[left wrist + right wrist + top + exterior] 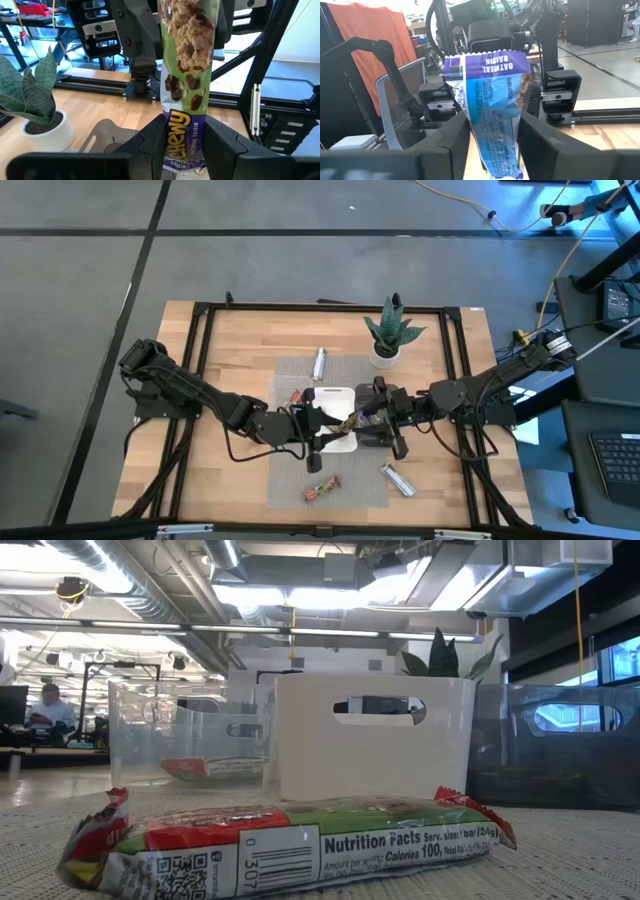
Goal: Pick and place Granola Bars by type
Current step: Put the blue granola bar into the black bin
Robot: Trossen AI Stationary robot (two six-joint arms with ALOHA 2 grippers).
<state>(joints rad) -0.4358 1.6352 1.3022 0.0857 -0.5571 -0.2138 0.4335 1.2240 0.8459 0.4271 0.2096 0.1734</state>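
Left wrist view puts the Chewy oatmeal raisin bar (184,75) right in front of you, standing on end between the left gripper's (183,150) two dark fingers, which are closed narrow against its purple end. In the right wrist view the same bar's (492,107) back, with its purple "oatmeal raisin" end, sits between the right gripper's (492,150) fingers, closed on its lower part. So you have both grippers pinching one bar (349,421), held over the white bin (335,396) at the middle of the grey mat (290,372).

Around it, a silver bar (320,363) lies on the mat on the far side of the bins, another silver bar (398,479) lies near the mat's front right corner, and a red-brown and green bar (322,489) lies at the front, filling the low view. A red-wrapped bar (200,767) rests inside the clear bin (140,730), left of the white bin; the dark grey bin (560,745) stands to its right. The potted plant (388,335) stands just beyond the right arm's wrist.

Both arms reach in high from the table's side edges, meeting at the centre.
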